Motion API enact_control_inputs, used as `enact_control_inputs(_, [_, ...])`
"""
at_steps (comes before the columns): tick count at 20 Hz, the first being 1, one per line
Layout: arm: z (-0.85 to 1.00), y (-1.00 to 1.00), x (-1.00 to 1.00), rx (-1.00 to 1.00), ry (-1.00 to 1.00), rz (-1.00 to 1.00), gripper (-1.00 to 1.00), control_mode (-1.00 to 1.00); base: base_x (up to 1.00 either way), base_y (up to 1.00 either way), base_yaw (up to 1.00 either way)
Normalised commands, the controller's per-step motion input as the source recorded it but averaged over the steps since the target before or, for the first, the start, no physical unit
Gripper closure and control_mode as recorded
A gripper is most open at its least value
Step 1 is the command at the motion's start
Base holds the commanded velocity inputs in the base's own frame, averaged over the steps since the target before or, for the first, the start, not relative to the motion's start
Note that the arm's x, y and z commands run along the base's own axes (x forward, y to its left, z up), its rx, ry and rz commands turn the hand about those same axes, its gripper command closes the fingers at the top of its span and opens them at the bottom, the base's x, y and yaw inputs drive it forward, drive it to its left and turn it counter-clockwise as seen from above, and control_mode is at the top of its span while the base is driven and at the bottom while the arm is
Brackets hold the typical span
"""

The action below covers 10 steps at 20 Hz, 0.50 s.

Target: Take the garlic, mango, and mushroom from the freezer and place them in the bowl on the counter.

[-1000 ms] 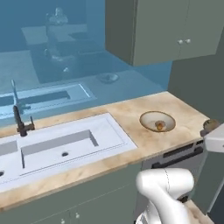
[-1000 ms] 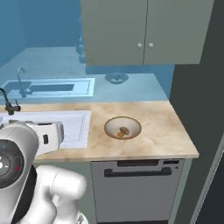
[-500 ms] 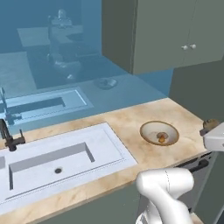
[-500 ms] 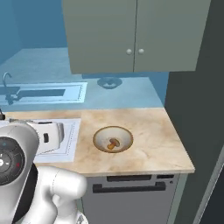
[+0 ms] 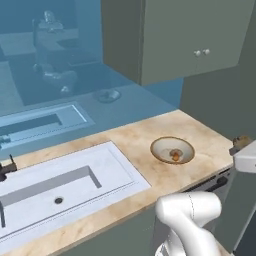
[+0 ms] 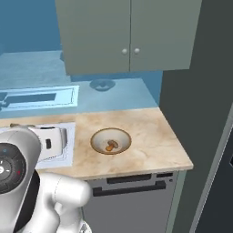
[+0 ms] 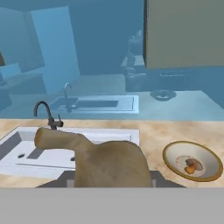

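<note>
A: The base has rolled on since the last frame. The bowl [image 5: 172, 150] is now mid-view, near the counter's [image 5: 131, 138] right end.
B: Your gripper [image 5: 245, 158] is clamped on the garlic [image 7: 109, 164]. The bowl lies ahead-right of the hand, so swing right.

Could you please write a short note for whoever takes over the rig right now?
Gripper: closed on a tan-brown stalked thing, apparently the garlic, held above the counter near the sink.
Bowl: on the counter, right of the sink. It holds one piece with an orange stem and a brown cap, likely the mushroom; too small to be sure.
Done: one item, the mushroom, appears to be in the bowl.
Left: bring the garlic over the bowl and release it, then add the mango.
</note>
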Motion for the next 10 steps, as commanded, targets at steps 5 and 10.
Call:
enact_control_inputs(5, [0.00,0.00,0.00,0.00,0.00,0.00,1.00,1.00,0.00,-0.12,-0.26])
enact_control_inputs(10, [0.00,0.00,0.00,0.00,0.00,0.00,1.00,1.00,0.15,-0.16,-0.19])
